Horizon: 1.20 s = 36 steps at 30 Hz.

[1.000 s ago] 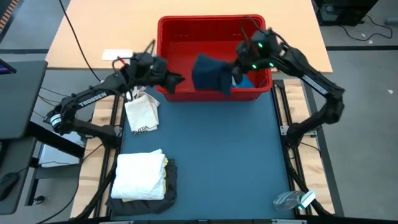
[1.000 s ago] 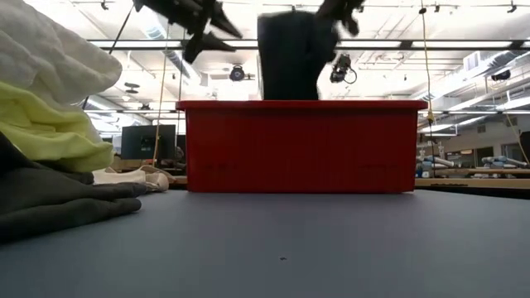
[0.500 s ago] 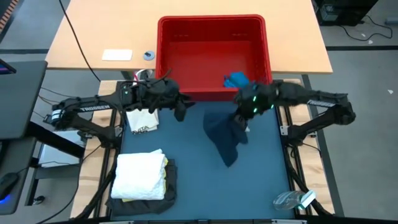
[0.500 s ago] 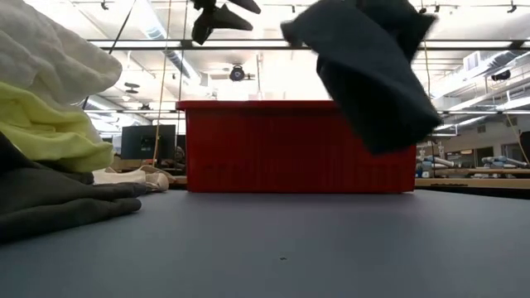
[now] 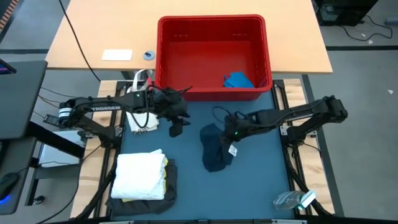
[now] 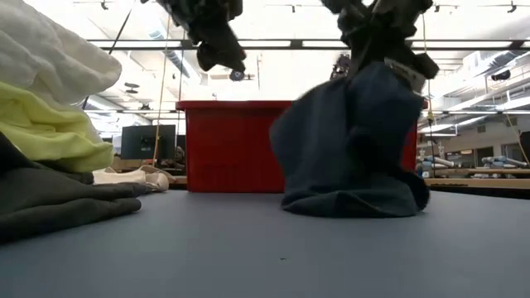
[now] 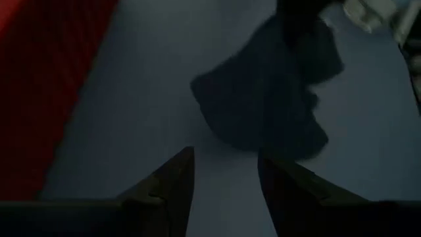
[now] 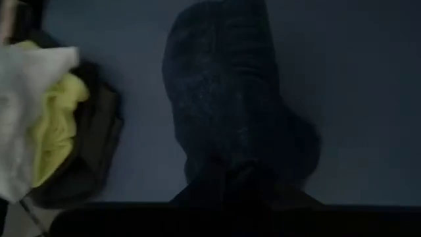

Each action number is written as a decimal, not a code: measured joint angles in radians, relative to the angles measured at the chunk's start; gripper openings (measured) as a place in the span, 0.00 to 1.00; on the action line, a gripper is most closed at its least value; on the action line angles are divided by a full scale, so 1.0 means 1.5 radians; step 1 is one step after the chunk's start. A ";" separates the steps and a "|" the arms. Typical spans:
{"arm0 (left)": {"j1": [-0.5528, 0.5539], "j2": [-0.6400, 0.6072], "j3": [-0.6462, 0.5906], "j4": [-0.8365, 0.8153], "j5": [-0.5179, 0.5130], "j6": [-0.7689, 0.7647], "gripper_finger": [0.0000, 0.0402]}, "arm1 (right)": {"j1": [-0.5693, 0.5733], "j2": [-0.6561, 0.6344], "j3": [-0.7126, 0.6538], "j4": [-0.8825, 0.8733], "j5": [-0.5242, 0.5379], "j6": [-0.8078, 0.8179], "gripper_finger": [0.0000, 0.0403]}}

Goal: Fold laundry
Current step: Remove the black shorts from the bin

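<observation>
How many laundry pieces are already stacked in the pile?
3: white cloth on top, yellow T-shirt under it, dark grey garment at the bottom, at the mat's near-left corner. More could be hidden between.

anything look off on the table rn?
Nothing damaged. The navy garment sits in a crumpled heap mid-mat, its top bunched up at the right gripper. A small blue piece is alone in the red basket. The left gripper hovers beside it, jaws open.
</observation>
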<state>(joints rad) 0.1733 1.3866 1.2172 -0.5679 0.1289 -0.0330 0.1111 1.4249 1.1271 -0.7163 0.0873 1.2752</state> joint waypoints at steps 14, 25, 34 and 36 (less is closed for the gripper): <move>-0.025 -0.069 -0.068 -0.013 0.074 0.014 0.43 | 0.092 0.056 0.001 -0.020 0.048 0.198 0.13; -0.029 -0.074 -0.071 -0.043 0.073 -0.007 0.43 | 0.124 0.039 0.024 -0.056 0.151 0.276 0.16; -0.027 -0.106 -0.150 -0.004 0.072 -0.077 0.43 | 0.108 0.014 0.123 -0.309 0.246 0.162 0.20; -0.028 -0.105 -0.204 0.060 0.072 -0.120 0.43 | 0.109 0.017 0.121 -0.350 0.238 0.151 0.20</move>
<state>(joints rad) 0.1306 1.2291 0.9109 -0.4787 0.2367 -0.2135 0.2742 1.4509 1.3082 -1.2406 0.4448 1.5024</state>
